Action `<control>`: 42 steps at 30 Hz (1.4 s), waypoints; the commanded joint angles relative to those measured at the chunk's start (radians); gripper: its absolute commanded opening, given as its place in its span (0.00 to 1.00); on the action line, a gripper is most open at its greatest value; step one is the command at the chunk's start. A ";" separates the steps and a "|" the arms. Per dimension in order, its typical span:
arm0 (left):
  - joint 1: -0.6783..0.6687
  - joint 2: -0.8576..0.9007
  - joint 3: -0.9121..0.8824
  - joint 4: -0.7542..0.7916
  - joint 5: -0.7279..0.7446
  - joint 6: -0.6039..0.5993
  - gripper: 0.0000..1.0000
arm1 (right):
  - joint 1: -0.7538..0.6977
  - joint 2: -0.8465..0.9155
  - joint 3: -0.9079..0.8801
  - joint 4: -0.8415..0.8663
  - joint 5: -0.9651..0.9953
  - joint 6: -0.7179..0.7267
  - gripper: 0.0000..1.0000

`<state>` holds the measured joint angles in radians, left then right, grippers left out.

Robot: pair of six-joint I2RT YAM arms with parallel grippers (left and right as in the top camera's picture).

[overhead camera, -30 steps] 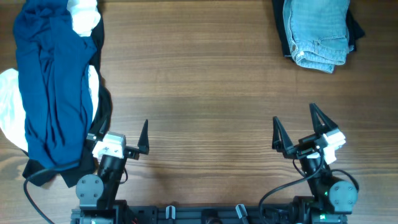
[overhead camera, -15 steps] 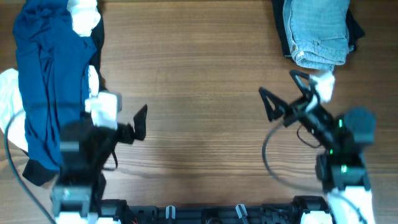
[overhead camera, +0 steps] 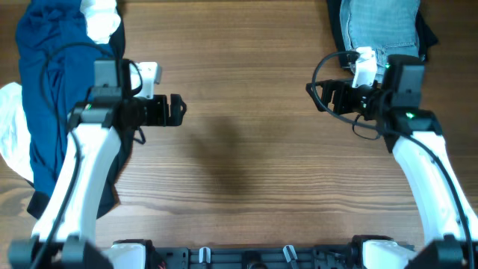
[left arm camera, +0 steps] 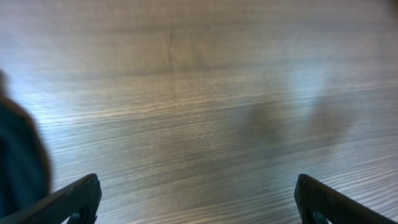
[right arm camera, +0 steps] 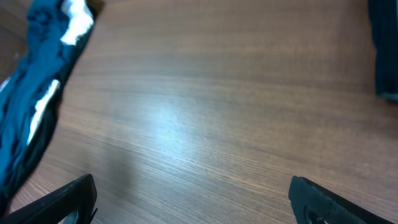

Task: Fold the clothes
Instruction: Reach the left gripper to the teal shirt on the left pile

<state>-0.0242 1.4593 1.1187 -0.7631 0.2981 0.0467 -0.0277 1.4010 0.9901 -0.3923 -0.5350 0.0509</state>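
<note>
Evidently, both arms have been moved from their resting poses at the near edge of the brown wooden table (overhead camera: 239,172) and swung out over it within the last second. The left gripper (overhead camera: 176,110) is now held just beside the right edge of the heap of clothes. The right gripper (overhead camera: 317,93) has been brought near the folded light-blue denim jeans (overhead camera: 377,30) at the far right. In both wrist views the jaws are seen spread wide, with only bare wood between them, so nothing is held.

The large plain dark-blue short-sleeved shirt (overhead camera: 45,97) has been left crumpled at the far left, draped over a white garment (overhead camera: 10,127) and a black garment (overhead camera: 43,206). No fold has been made. The task is judged to be at its very start, with only an approach carried out.

The heap is cut off by the left and top edges, and part of the shirt is covered by the left arm. The black garment is largely buried. The left wrist view is blurred, and only a dark smear is shown at its left edge. A dark strip at the right edge of the right wrist view cannot be identified.
</note>
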 commanded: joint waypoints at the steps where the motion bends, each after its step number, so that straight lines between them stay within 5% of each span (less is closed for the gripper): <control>1: 0.018 0.082 0.015 0.027 0.037 -0.010 1.00 | 0.004 0.069 0.019 0.010 -0.009 0.031 1.00; 8: 0.210 0.111 0.015 0.039 -0.142 -0.143 1.00 | 0.004 0.101 0.019 0.011 -0.023 0.027 1.00; 19: 0.506 0.202 0.015 0.169 -0.248 -0.130 0.94 | 0.004 0.101 0.019 0.056 -0.022 0.031 1.00; 28: 0.526 0.316 0.014 0.134 -0.247 -0.130 0.79 | 0.004 0.101 0.019 0.055 -0.015 0.031 1.00; 34: 0.526 0.319 0.014 0.103 -0.247 -0.130 0.57 | 0.004 0.101 0.019 0.055 -0.003 0.031 1.00; 39: 0.526 0.320 0.013 0.040 -0.248 -0.130 0.50 | 0.004 0.101 0.019 0.050 -0.003 0.031 1.00; 42: 0.526 0.320 0.013 0.027 -0.248 -0.130 0.54 | 0.004 0.101 0.018 0.037 -0.003 0.031 1.00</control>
<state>0.5022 1.7710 1.1213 -0.7273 0.0563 -0.0849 -0.0277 1.4914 0.9901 -0.3477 -0.5411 0.0742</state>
